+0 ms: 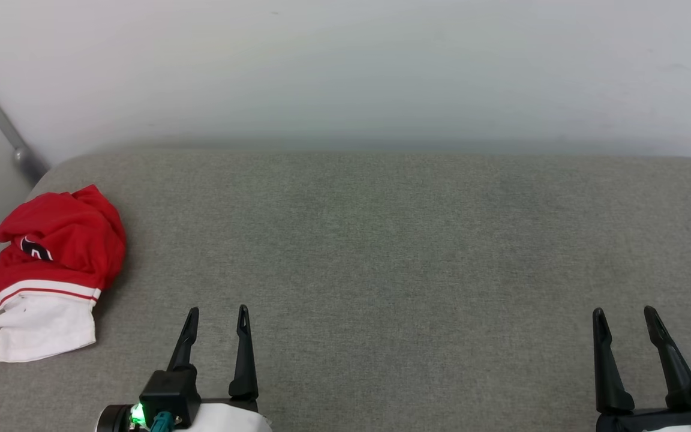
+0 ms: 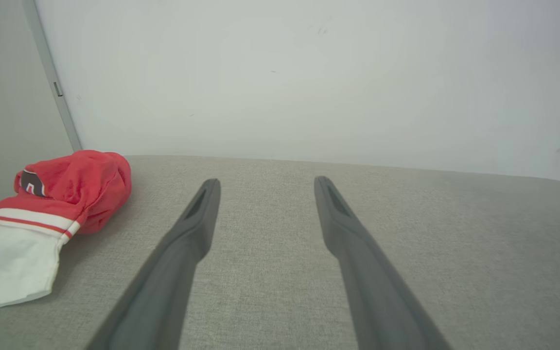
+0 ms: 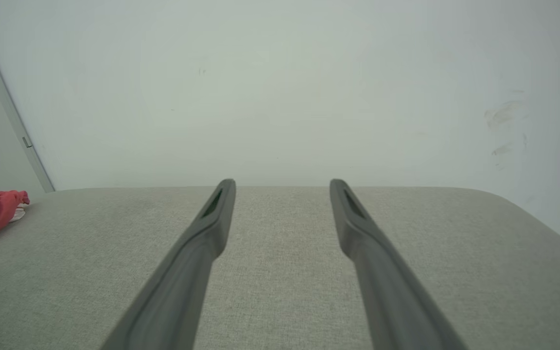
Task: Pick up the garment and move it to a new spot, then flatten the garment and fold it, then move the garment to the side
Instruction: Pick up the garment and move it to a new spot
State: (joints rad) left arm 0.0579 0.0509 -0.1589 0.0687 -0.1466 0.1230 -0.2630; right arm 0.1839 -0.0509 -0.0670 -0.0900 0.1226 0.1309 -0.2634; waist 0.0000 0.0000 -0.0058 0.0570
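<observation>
Progress is judged at zero: no stage of the task looks done. The garment [image 1: 57, 252] is seen crumpled in a heap at the far left of the grey padded surface [image 1: 381, 270], close to that surface's left edge and not far from the wall [image 1: 345, 72] behind. Red body fabric is bunched on top, a scrap of black-and-white lettering is exposed, and a white sleeve with red-and-white striped trim is spilled toward the near side. No part is spread flat and no fold is made.

The left gripper [image 1: 216, 315] is held low over the surface at the lower left of the head view, with its two fingers apart and nothing between them. The garment lies to its left and slightly further forward, near but clearly not touched; the same offset is shown in the left wrist view. The right gripper [image 1: 624, 315] is held at the lower right, its fingers also spread and empty, well apart from the garment. In the right wrist view only a red edge of the cloth is caught at the far left.

Everything is judged left to do: the pick-up, the move to a new spot, the flattening, the folding and the final shift to the side. The wide bare middle of the surface looks like the likely spot for laying out. The left arm is judged the natural one for the first grasp, being much the nearer. A two-handed hold is probably needed later for spreading the soft jersey.
</observation>
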